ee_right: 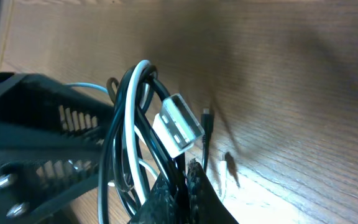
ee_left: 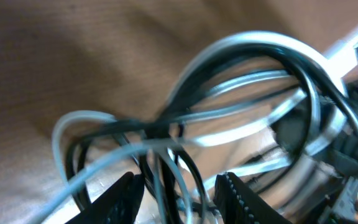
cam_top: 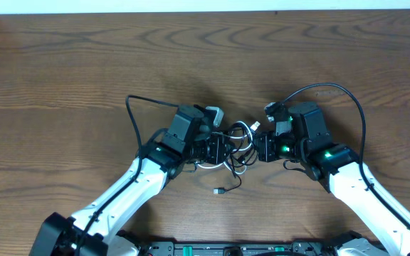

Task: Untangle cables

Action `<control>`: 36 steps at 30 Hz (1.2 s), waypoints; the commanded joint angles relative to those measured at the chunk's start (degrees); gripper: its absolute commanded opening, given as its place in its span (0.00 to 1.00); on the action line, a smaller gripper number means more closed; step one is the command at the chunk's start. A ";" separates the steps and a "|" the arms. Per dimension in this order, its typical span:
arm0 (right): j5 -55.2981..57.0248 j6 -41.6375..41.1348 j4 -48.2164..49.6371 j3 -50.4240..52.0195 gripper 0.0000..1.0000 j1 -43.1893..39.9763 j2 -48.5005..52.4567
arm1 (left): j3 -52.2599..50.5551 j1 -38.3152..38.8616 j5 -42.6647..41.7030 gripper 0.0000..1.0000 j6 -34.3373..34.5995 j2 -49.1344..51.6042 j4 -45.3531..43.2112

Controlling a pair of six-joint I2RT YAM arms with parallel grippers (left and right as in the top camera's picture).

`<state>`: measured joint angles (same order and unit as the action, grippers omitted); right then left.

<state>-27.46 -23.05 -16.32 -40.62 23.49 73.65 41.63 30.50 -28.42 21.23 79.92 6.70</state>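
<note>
The white and black cables lie in one tangle (cam_top: 235, 147) at the table's centre, between my two grippers. My left gripper (cam_top: 218, 148) is open; in the left wrist view its gap (ee_left: 179, 178) has several loops of the white cable (ee_left: 253, 40) and black cable (ee_left: 304, 78) running through it, none pinched. My right gripper (cam_top: 260, 148) faces it. In the right wrist view it (ee_right: 188, 171) is shut on nothing, beside a strand of the black cable (ee_right: 160, 94), just below a white USB plug (ee_right: 178, 124). A black plug end (cam_top: 219, 190) trails toward the front.
Thick black arm cables arc behind each wrist (cam_top: 130, 107) (cam_top: 337, 89). The wooden table (cam_top: 84, 57) runs back to a pale wall edge. In the right wrist view the left gripper's black body (ee_right: 36, 140) stands close on the left.
</note>
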 commanded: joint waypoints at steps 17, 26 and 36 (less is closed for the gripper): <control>25.03 -0.15 -11.02 0.13 0.01 0.17 -0.57 | 0.83 -1.42 1.29 0.07 4.33 0.09 -3.91; 49.90 -5.31 -17.53 0.13 0.31 -1.38 -0.52 | 0.83 -7.41 -5.88 0.07 4.31 -9.20 -0.17; 31.39 -1.38 -8.76 0.13 0.40 -4.04 -0.52 | 0.83 -8.09 -9.75 0.07 4.04 -9.62 1.22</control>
<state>15.33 -29.06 -27.77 -40.64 19.62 73.14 41.65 22.65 -35.07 25.50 70.63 7.94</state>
